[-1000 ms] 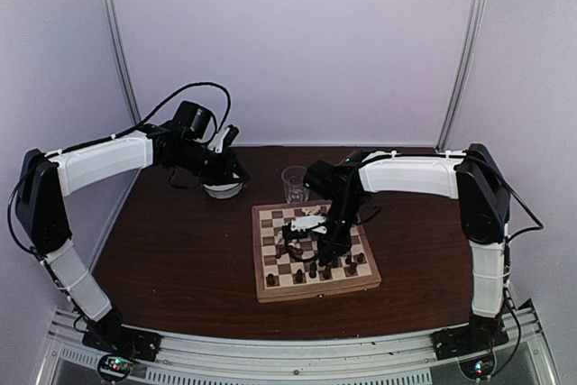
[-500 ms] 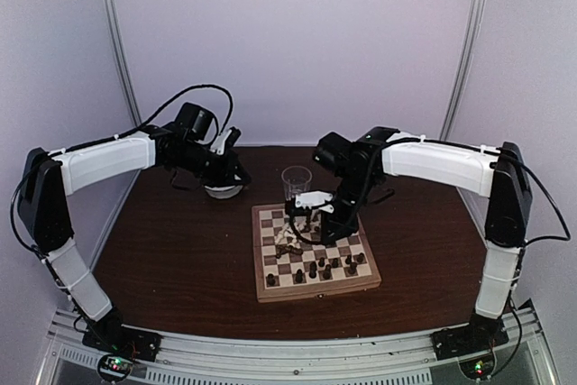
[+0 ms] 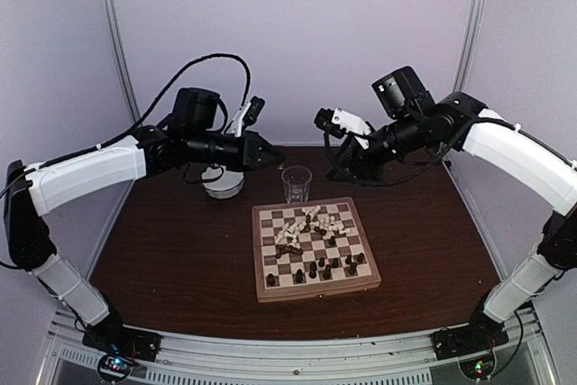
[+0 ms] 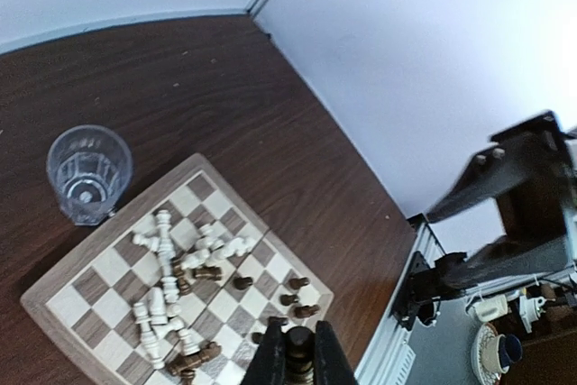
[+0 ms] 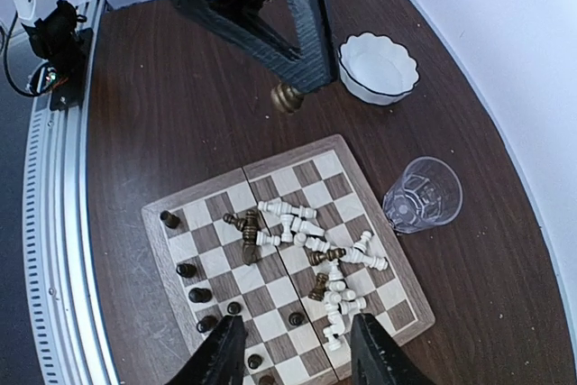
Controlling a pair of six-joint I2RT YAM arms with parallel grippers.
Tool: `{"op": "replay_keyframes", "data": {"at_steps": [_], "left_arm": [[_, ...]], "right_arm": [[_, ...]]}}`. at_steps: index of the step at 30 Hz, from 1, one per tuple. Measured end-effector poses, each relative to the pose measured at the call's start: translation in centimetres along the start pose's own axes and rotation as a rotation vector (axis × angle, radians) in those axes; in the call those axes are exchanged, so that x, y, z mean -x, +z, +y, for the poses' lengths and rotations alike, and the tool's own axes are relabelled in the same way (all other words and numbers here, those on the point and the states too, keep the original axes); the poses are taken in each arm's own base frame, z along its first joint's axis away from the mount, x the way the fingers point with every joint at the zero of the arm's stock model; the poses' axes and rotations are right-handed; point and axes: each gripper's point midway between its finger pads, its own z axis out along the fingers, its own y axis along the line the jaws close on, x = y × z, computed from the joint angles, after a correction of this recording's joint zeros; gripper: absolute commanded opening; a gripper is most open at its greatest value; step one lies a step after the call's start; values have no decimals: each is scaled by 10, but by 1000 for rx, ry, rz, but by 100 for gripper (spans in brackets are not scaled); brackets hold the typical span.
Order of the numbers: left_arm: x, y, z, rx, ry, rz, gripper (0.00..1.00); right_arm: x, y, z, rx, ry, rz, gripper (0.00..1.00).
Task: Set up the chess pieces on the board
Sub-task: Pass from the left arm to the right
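The white bowl (image 3: pixel 223 188) sits partly hidden behind the left arm (image 3: pixel 90 173); its inside is bare, like the glass (image 3: pixel 296 184). Left jaws pinch a dark piece (image 5: pixel 288 97); right jaws spread, aloft. Chess pieces (image 3: pixel 315 221) litter the board (image 3: pixel 315 291) on the bench (image 3: pixel 171 250)

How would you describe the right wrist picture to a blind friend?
Cream-white and dark brown chess pieces lie toppled on a checkered light-wood chessboard, a few dark ones upright along one edge. A clear glass and white scalloped bowl stand nearby; the left gripper holds a brown piece.
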Motion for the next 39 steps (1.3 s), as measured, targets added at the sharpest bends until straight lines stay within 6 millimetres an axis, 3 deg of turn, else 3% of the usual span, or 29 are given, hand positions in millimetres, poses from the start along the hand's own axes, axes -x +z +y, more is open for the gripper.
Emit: {"op": "replay_keyframes", "data": {"at_steps": [5,12,18,25,34,39], "left_arm": [[10,-21,-60,-117,112,-116,0],[14,-33,-99,-211,202,-209,0],[7,-30,-114,-252,235,-214,0],[6,-31,-124,-285,258,-230,0],[4,-30,-127,-300,269,-231,0],[4,-31,-128,-308,276,-230,0]], "right_arm": [[9,10,7,66,102,-41,44],[30,15,23,208,210,-106,50],[60,1,40,339,226,-204,51],[71,-4,51,424,244,-243,50],[78,-4,59,495,266,-265,27],[81,-3,58,500,273,-274,20]]}}
